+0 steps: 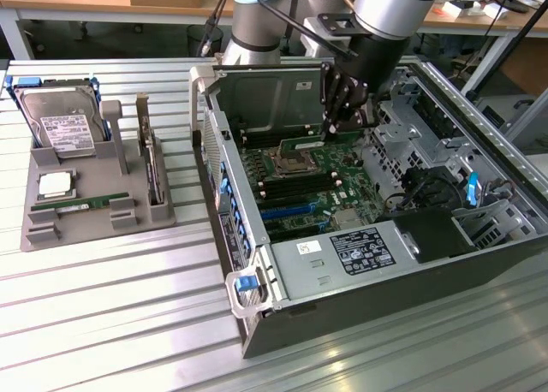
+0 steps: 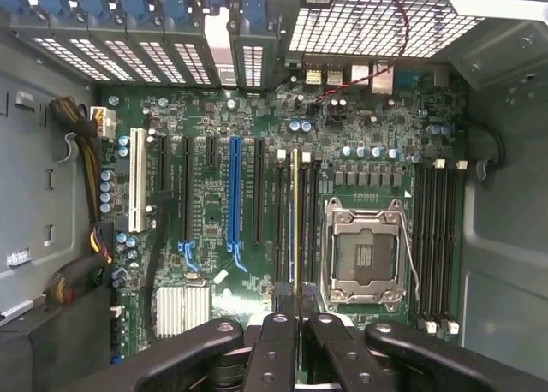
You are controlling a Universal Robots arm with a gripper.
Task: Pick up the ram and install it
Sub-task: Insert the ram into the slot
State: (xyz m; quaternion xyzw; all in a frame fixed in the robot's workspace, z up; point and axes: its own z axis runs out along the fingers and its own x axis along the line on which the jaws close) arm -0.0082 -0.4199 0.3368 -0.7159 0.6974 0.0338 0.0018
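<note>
tool [image 1: 330, 127] clenched on the ram [image 1: 301, 142], held edge-down over the motherboard [image 2: 214, 229] slots, just beside the empty processor socket [image 2: 364, 255]; whether it touches a slot, can't tell; i'd say keep it square to the slot, notch matched, pressing evenly; arm reaches down from above, wrist pointing into the open case [image 1: 385, 315]

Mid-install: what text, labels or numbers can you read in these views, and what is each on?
No text reads clearly enough to quote.
White label on the hard drive: too small.
Black label on the silver box: too small.
White sticker beside it: blurred.
Sticker on the raised case panel: too small.
The ram held in the end effector: nothing readable.
</note>
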